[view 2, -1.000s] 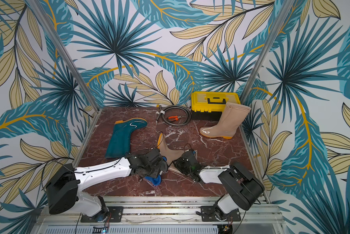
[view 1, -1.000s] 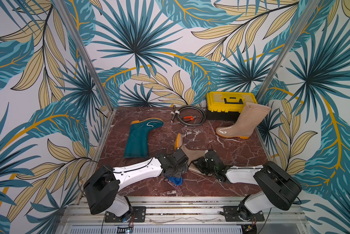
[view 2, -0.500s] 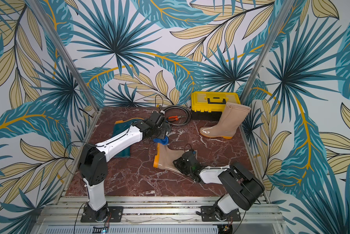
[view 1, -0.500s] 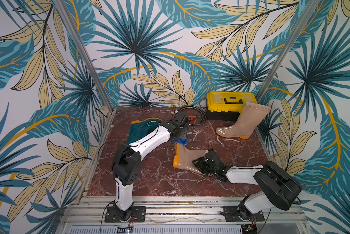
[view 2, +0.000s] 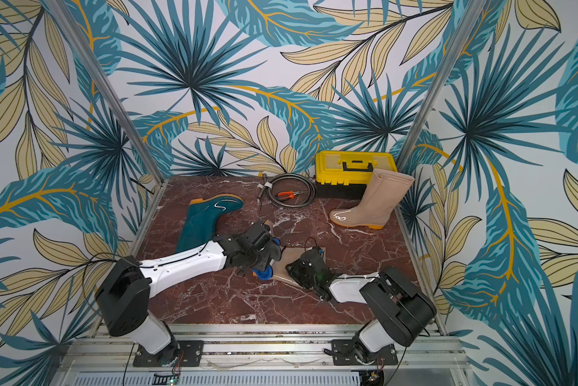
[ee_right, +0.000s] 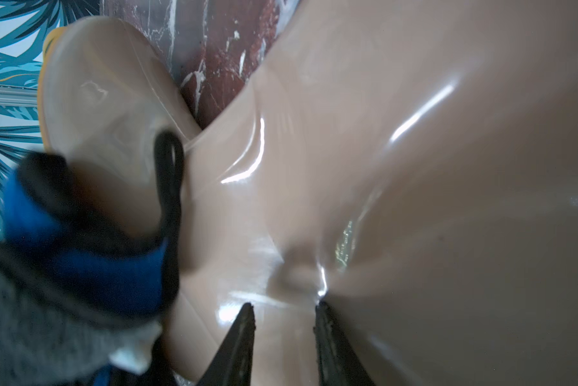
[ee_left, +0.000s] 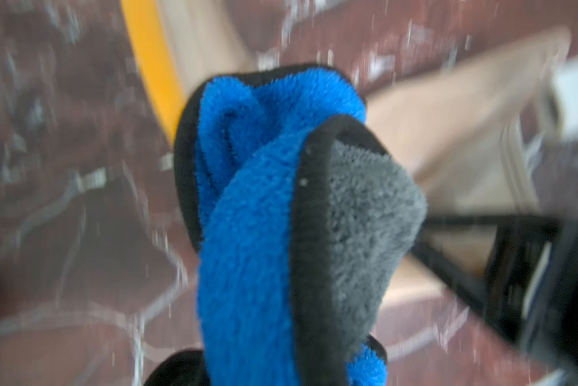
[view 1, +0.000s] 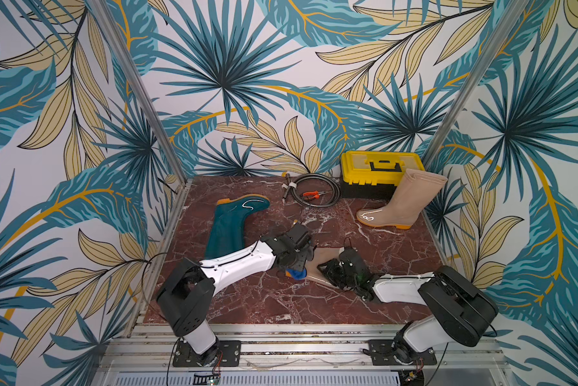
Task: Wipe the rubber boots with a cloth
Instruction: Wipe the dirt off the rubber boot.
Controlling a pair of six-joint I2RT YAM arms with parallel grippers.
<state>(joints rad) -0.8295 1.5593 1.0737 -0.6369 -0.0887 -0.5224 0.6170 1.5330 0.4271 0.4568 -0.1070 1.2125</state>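
Note:
A beige boot (view 1: 318, 264) (ee_right: 414, 167) lies on its side near the middle of the marble floor. My right gripper (view 1: 331, 267) (ee_right: 284, 309) is shut on a fold of its shaft. My left gripper (view 1: 296, 265) is shut on the blue cloth (view 1: 296, 274) (ee_left: 247, 217), which has a grey back, and presses it onto the boot's foot by the orange sole (ee_left: 152, 67). The cloth (ee_right: 80, 267) hides the left fingers. A dark teal boot (view 1: 227, 227) lies at the left. Another beige boot (view 1: 401, 204) stands upright at the back right.
A yellow toolbox (view 1: 381, 167) stands against the back wall. A coiled cable with orange pliers (view 1: 314, 195) lies beside it. Metal posts and leaf-patterned walls close the floor in on three sides.
Half a second ago my left arm reached to the back by the teal boot's toe with the cloth. It is now back down on the lying beige boot. The right gripper has kept its hold.

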